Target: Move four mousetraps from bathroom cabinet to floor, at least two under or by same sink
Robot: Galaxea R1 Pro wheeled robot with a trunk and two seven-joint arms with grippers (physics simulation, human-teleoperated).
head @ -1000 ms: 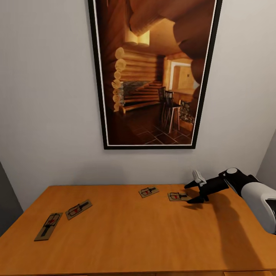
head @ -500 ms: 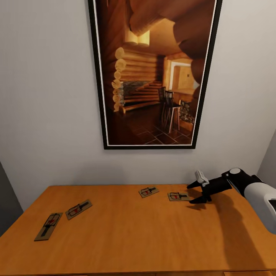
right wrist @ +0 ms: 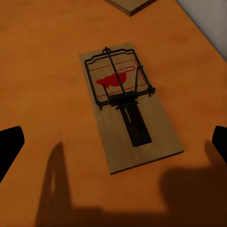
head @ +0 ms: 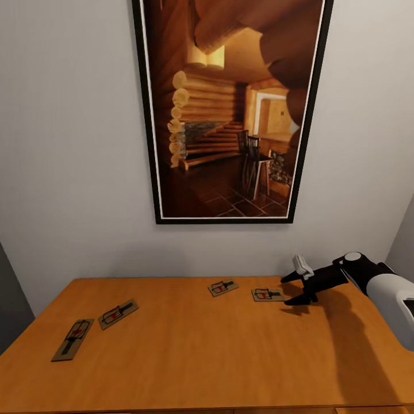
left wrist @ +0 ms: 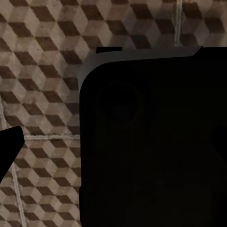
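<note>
Four mousetraps lie on the orange-brown cabinet top (head: pixel 190 351): one at the far left (head: pixel 72 339), one beside it (head: pixel 118 313), one near the back middle (head: pixel 223 287), and one to its right (head: pixel 267 294). My right gripper (head: pixel 292 290) hovers open just right of that last trap, with nothing between its fingers. In the right wrist view the same mousetrap (right wrist: pixel 130 106) lies flat between the spread fingertips (right wrist: pixel 9 146), red mark and dark spring facing up. The left wrist view looks down on the cube-patterned bathroom floor (left wrist: pixel 42 71), with one dark fingertip (left wrist: pixel 9 151) at the edge.
A large framed picture (head: pixel 230 109) hangs on the pale wall behind the cabinet. A corner of another trap (right wrist: pixel 130 5) shows at the edge of the right wrist view. A dark part of my own body (left wrist: pixel 151 142) blocks much of the left wrist view.
My right gripper has shifted slightly to the right, a little away from the nearest mousetrap, then held still. The traps have not moved.
</note>
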